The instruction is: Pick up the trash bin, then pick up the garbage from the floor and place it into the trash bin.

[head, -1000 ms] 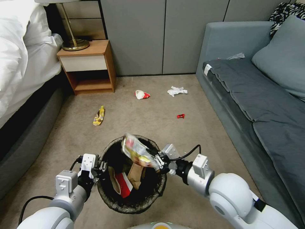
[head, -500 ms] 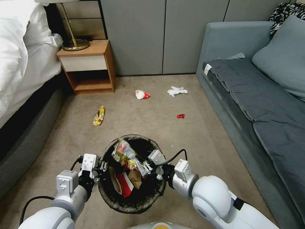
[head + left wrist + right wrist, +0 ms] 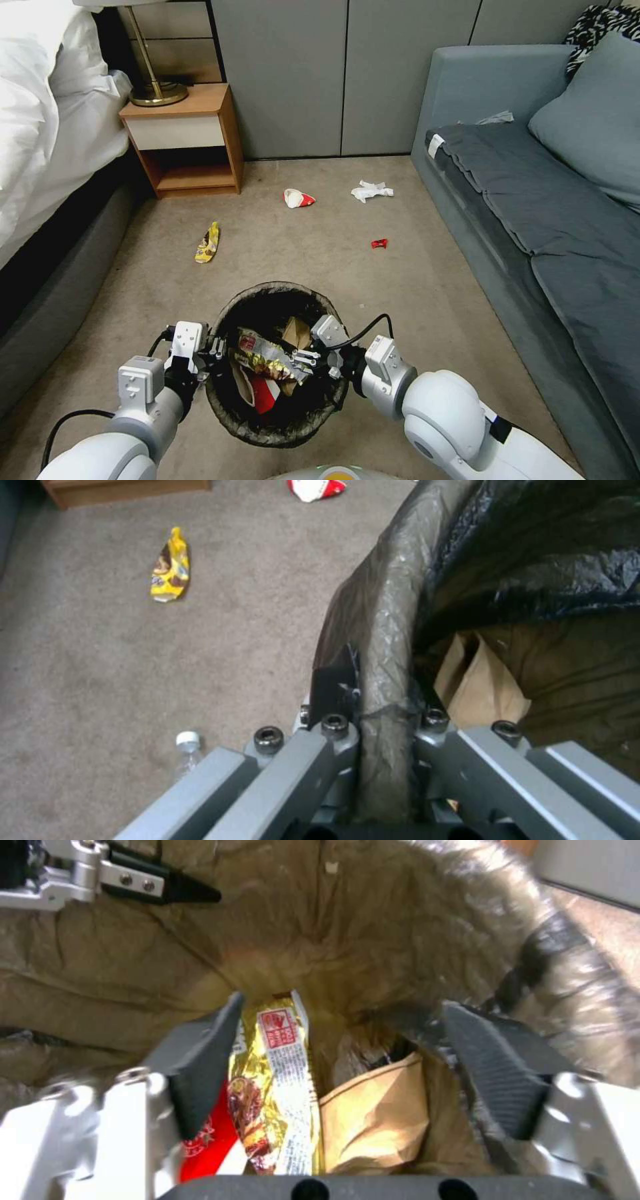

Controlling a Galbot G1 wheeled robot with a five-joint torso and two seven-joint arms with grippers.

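Left gripper (image 3: 215,349) clamps the trash bin (image 3: 280,427) rim at nine o'clock; right gripper (image 3: 305,358), fingers spread, drops a gold wrapper (image 3: 267,357) inside — next likely the small red wrapper on the floor at one.

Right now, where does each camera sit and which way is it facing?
Head view: on the robot's head, facing forward and down at the trash bin; both arms show.
Left wrist view: along the left gripper, jaws clamped on the bin rim.
Right wrist view: down into the bin past the right gripper, jaws open.
Shared: the gold wrapper and brown paper bag.
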